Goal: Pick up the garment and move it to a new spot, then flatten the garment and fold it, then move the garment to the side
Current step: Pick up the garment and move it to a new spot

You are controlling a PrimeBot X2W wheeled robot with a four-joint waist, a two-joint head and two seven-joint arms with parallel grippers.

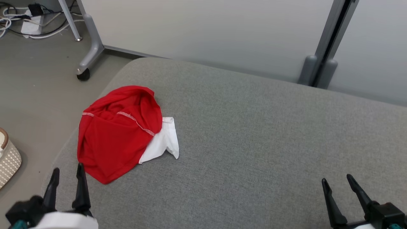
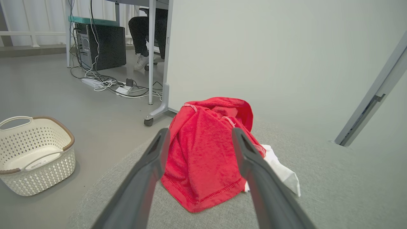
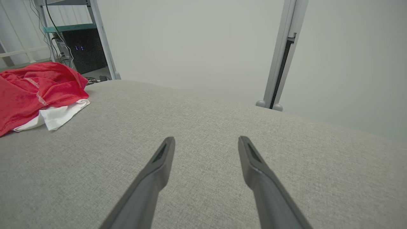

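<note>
The left gripper (image 1: 68, 168) has its jaws spread wide with nothing between them. The garment (image 1: 117, 133), a crumpled red heap with a white part (image 1: 162, 143) sticking out on the side toward the other arm, lies just ahead of its fingertips. Whether the nearer tip touches the cloth cannot be told. The right gripper (image 1: 336, 178) is also spread and empty, over bare grey cushion (image 1: 254, 127), with the garment well off to its left. Left of the left gripper, down on the floor, stands a white basket (image 2: 41, 178). A label (image 2: 36, 164) lies in its bottom, its print too small to read. Farther ahead are cables (image 2: 105, 86), a dark computer tower (image 2: 101, 46) and a person's shoe (image 2: 140, 62).
</note>
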